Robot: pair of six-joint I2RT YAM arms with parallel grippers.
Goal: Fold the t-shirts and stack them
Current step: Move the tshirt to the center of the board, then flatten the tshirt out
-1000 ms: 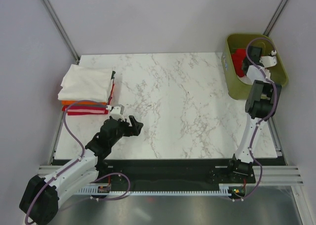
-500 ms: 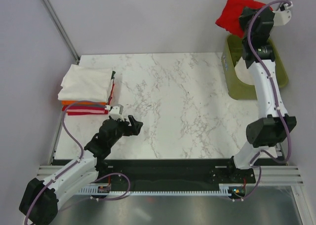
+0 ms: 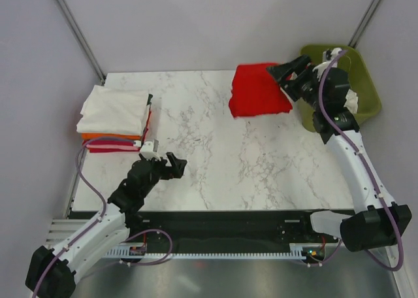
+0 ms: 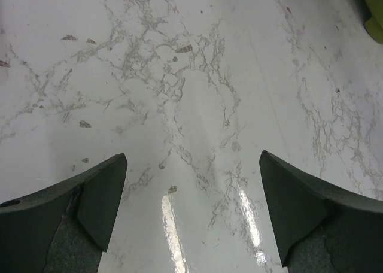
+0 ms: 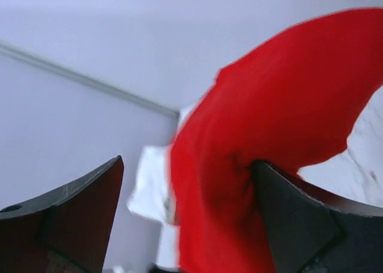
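A stack of folded shirts sits at the desk's far left. One red t-shirt, unfolded, lies far right against the right end effector, jaws apart. The left end effector is apart and empty.

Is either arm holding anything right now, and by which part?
Left gripper: nothing. Right gripper: jaws apart, the red t-shirt bunched against one finger, not clamped; which part of it cannot be told.
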